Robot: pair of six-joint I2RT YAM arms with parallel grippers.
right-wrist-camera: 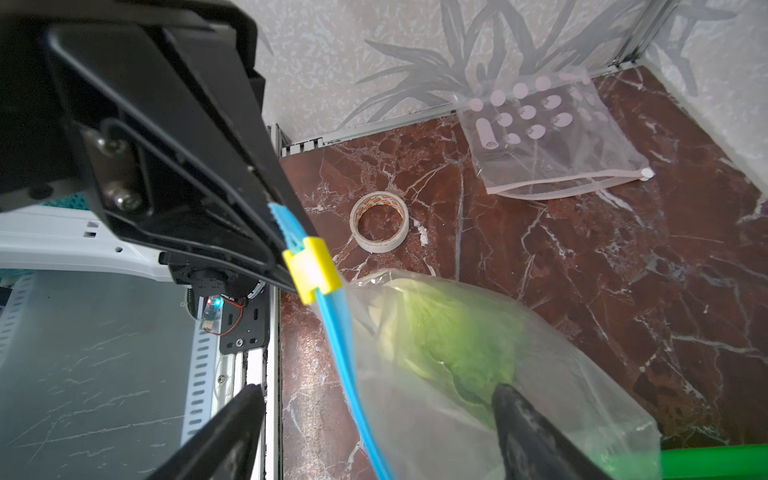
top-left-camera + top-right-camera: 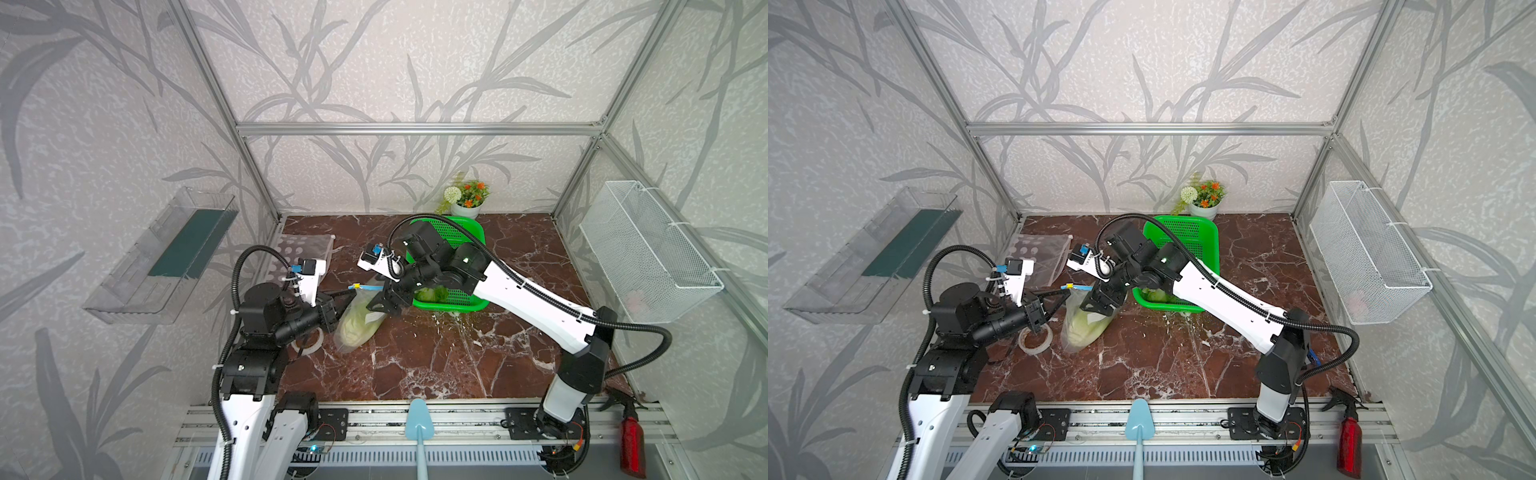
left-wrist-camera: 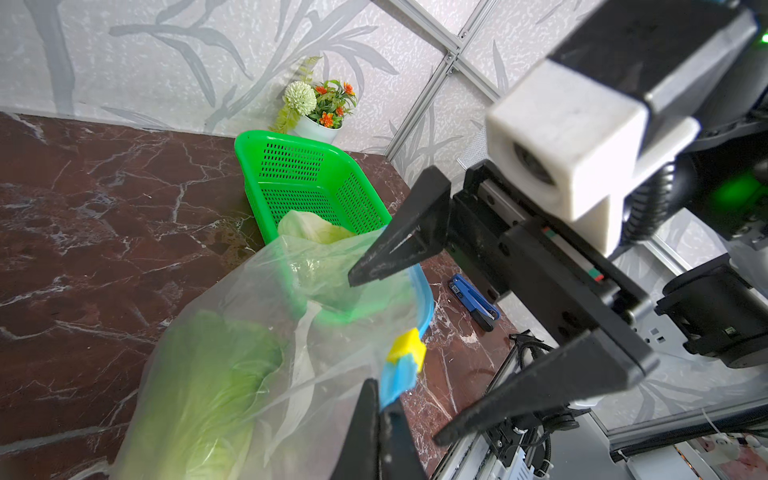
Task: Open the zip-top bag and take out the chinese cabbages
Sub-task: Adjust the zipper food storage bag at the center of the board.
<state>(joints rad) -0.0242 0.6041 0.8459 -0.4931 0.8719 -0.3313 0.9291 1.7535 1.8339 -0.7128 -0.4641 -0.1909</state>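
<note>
Pale-green cabbage in bag, just beside spread right fingers

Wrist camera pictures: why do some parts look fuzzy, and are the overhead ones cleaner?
Left wrist view: the zip-top bag up close is soft, the green basket and potted flowers crisp. Right wrist view: jaws of the right gripper blur, the tape roll is sharp. Both top views: sharp throughout, with pale sheen on the marble tabletop before the basket.
</note>
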